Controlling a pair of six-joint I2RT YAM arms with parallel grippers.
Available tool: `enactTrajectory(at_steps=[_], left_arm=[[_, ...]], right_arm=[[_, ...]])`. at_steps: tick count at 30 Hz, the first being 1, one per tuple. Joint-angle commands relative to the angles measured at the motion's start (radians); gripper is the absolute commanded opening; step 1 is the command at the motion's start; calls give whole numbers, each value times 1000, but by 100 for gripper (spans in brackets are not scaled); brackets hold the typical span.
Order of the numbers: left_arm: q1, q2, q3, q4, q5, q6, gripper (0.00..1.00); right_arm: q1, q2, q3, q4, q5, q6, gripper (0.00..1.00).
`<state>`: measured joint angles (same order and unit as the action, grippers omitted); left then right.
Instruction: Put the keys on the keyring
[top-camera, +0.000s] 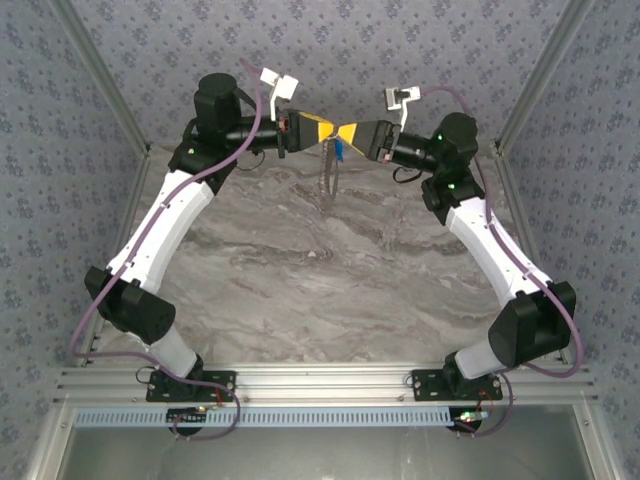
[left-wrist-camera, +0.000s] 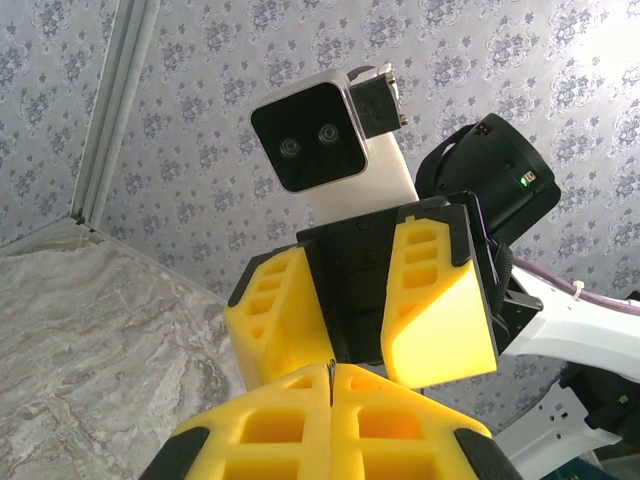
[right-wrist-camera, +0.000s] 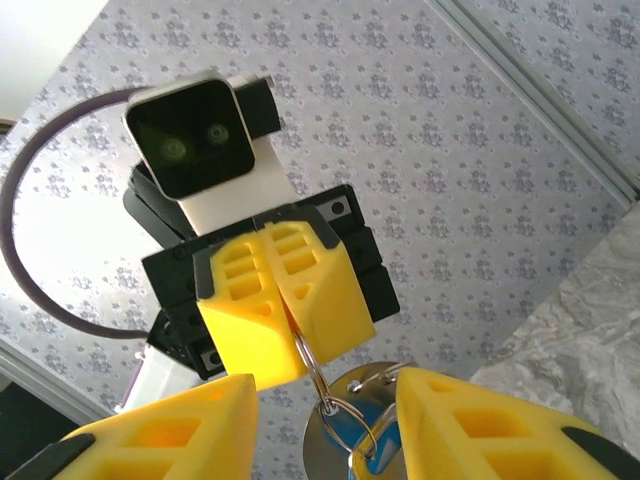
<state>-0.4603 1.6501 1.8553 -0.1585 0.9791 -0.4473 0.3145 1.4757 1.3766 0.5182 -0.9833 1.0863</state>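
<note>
Marble table, keyring held above its far middle
My left gripper clamps it; right gripper open, key between its fingers

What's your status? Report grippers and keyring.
Left gripper shut on keyring, held off the marble table. Right gripper open, straddling the ring. Blue-headed key hangs there too. No obstruction seen.

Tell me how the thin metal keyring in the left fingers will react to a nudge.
Pinched at one spot by the shut left fingers, the thin metal keyring hangs free, so it will probably swing or twist. Its wire looks smooth, likely slippery. The blue-headed key may add sway.
</note>
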Motion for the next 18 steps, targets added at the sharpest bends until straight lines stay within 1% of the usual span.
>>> enactTrajectory(at_steps=[1,4,6,8,10,13,16,18], left_arm=[[-3,-26,38,41,6,-4,0],[-3,-24,39,40,6,-1,0],[-2,-24,39,40,6,-1,0],[0,-23,39,40,5,-1,0],[-1,-22,41,40,4,-1,0],[-1,-20,45,39,6,0,0],[-1,-19,47,39,5,-1,0],[0,-19,49,40,4,-1,0]], right_arm=[[-18,-6,-26,126,-10,85,43],[-17,-3,-28,136,-15,92,37],[-16,-3,-28,135,-19,93,30],[-15,-2,-32,138,-21,94,26],[-13,-1,-34,146,-25,99,28],[-6,2,-33,145,-31,100,41],[-3,5,-34,147,-31,100,41],[-1,8,-34,150,-32,104,37]])
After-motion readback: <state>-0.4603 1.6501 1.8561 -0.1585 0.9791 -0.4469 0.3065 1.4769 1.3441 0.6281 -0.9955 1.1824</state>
